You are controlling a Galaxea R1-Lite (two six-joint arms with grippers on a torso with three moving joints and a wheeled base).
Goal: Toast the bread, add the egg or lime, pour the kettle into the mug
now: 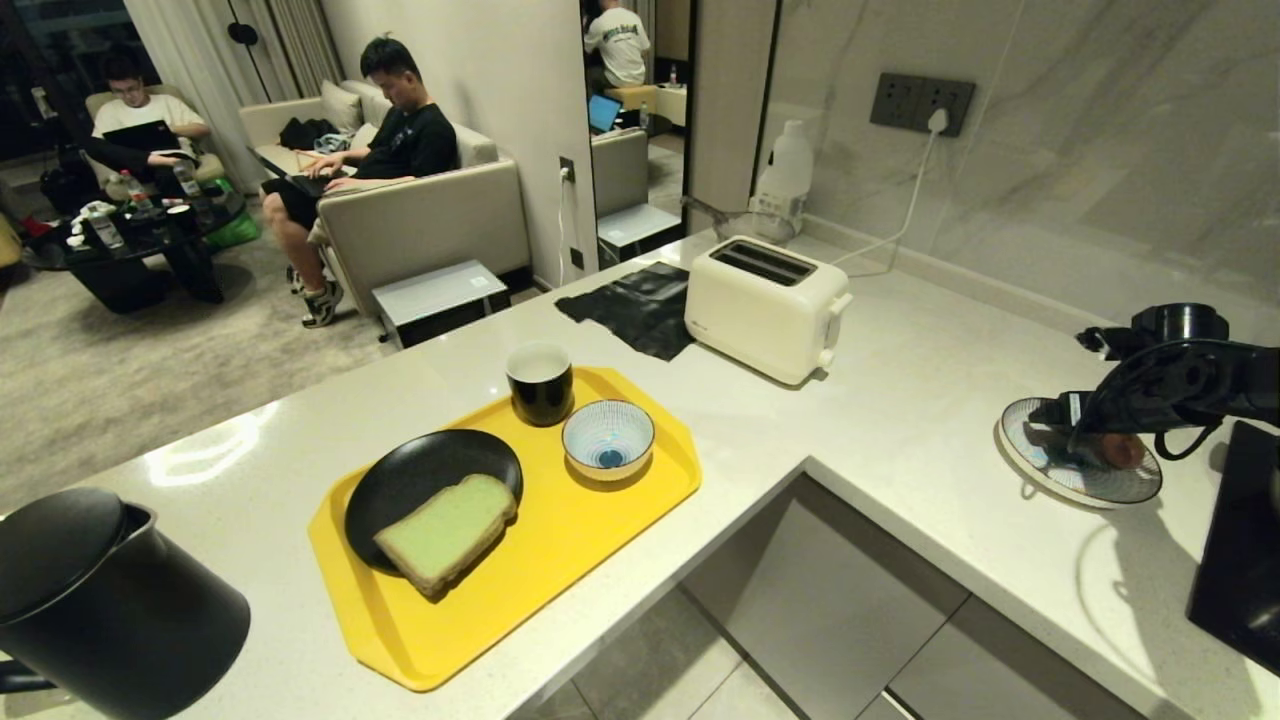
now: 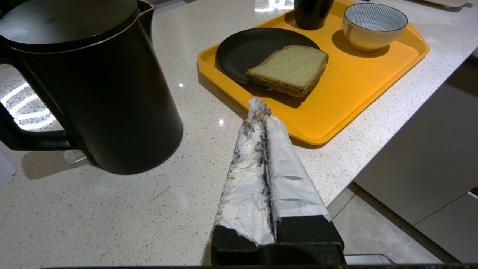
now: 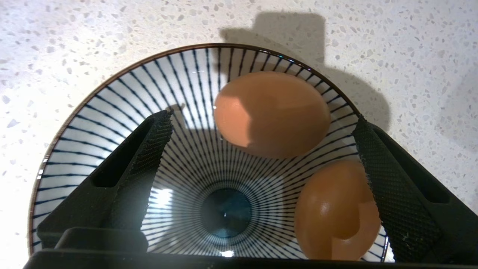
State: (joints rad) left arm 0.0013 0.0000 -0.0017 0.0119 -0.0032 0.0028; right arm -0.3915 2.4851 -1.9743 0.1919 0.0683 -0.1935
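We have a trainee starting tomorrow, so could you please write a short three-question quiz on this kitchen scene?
1. True or false: the bread is already in the toaster.
2. How many eggs lie in the striped plate under the right gripper?
3. The left gripper is: A) open, B) shut, empty, C) shut on the kettle.

Key: 1 false, it lies on the black plate on the yellow tray. 2 two. 3 B.
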